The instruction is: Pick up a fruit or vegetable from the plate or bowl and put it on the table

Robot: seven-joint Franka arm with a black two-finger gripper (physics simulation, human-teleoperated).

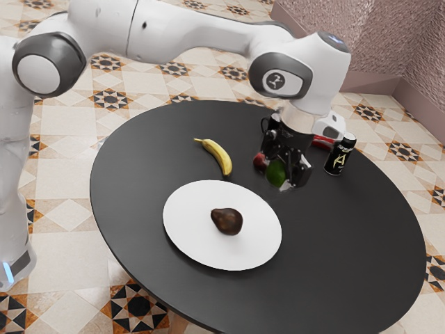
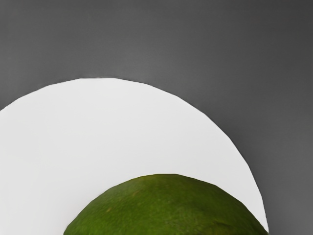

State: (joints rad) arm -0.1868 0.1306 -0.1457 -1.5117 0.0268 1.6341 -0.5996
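Now | pinching green fruit in black gripper | holding it raised, overlapping white plate in wrist view | with dark brown fruit on that plate

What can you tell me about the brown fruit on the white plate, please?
The brown fruit is pear-shaped, like an avocado, with dark, faintly mottled skin and a slight sheen. It looks whole. It lies on its side near the middle of the white plate, its narrower end toward the exterior view's left. Only the plate seems to touch it.
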